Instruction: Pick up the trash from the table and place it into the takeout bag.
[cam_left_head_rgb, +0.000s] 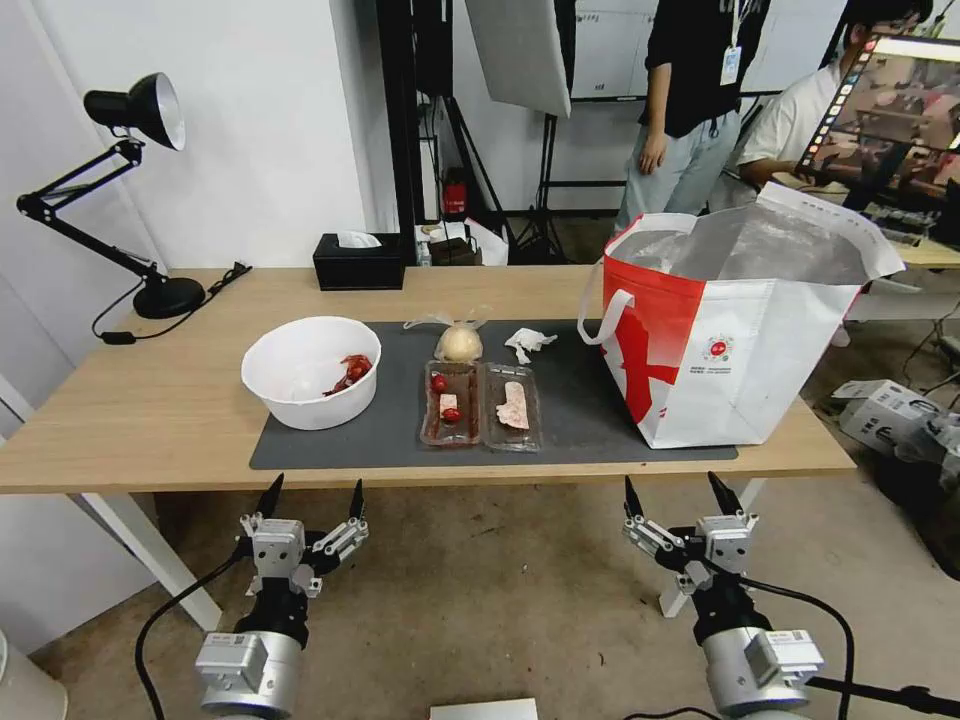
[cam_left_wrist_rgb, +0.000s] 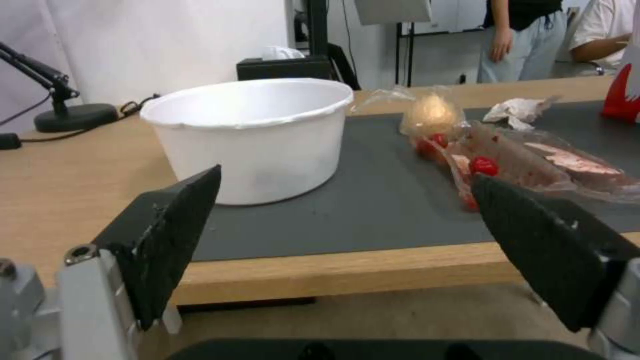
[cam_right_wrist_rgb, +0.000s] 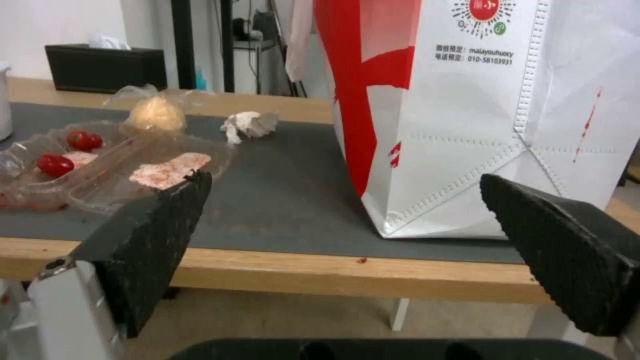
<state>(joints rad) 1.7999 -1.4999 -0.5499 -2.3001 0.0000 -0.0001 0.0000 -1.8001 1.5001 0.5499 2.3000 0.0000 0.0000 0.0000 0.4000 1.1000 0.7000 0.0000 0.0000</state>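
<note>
I have both arms hanging below the near edge of the counter (cam_left_head_rgb: 150, 420), nothing taken yet: the left pincer (cam_left_head_rgb: 311, 498) sits at about 7 o'clock in the head view with its black fingers spread wide and empty, and the right pincer (cam_left_head_rgb: 683, 496) at about 5 o'clock is spread and empty too. I read this as a staging pose, each pincer open and pointed at its own half of the dark grey mat (cam_left_head_rgb: 600, 440), so either can reach in without crossing the other. The trash is all on that mat: the white bowl (cam_left_head_rgb: 311, 372) with red shell scraps stands at 9 o'clock of the mat's middle, nearest my left side. The clear hinged food box (cam_left_head_rgb: 481, 403) lies open and flat at the centre with red and pink leftovers in both halves, the clear bag with the beige lump (cam_left_head_rgb: 459, 341) just behind it at 12 o'clock, and the crumpled white tissue (cam_left_head_rgb: 529, 342) a little to 1 o'clock of the box. The takeout bag (cam_left_head_rgb: 735, 350) stands upright at 3 o'clock on the mat's end, mouth open and foil lining showing (handy, since drops can go straight in from above). The black tissue box (cam_left_head_rgb: 359, 261) and the desk lamp (cam_left_head_rgb: 120, 190) sit further back, off the mat, and I judge they stay put.
</note>
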